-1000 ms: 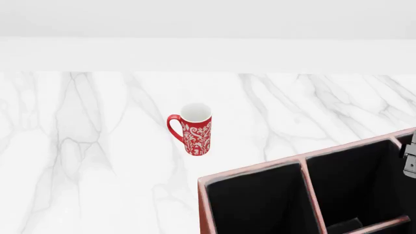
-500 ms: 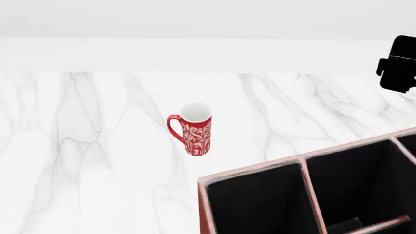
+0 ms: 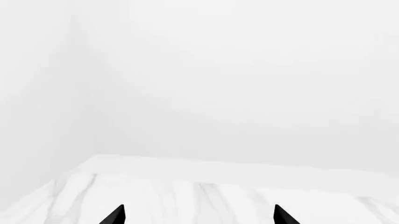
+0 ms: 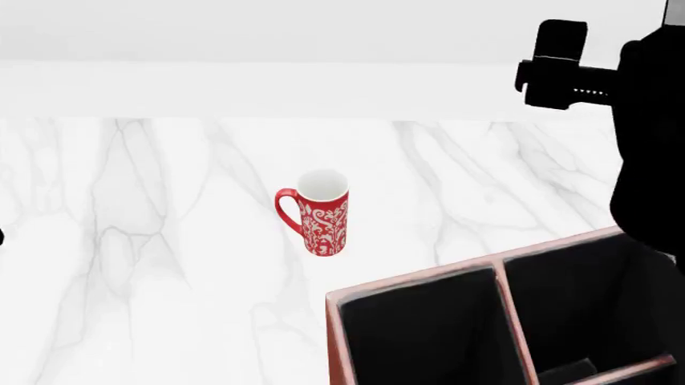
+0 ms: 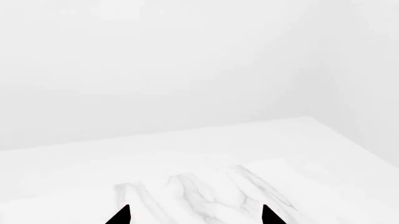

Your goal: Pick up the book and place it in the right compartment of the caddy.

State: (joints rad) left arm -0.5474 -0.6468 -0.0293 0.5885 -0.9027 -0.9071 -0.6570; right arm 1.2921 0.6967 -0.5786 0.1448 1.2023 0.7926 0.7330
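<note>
The book is out of view in every frame. The caddy (image 4: pixel 415 282), reddish-brown with black-lined compartments and pale dividers, fills the lower right of the head view. My black right arm (image 4: pixel 649 136) hangs raised above its right end and hides that end. My right gripper (image 5: pixel 194 213) shows only two black fingertips (image 5: pixel 119 215) set wide apart over the marble, with nothing between them. My left gripper (image 3: pixel 198 213) shows the same, open and empty, facing the white wall.
A red-and-white patterned mug (image 4: pixel 318 212) stands upright on the white marble counter (image 4: pixel 160 241), left of and beyond the caddy. A white wall rises behind the counter's far edge.
My right arm has risen from the right edge beside the caddy to high at the upper right and moved inward, now covering the caddy's right end. Mug and caddy have not moved.
</note>
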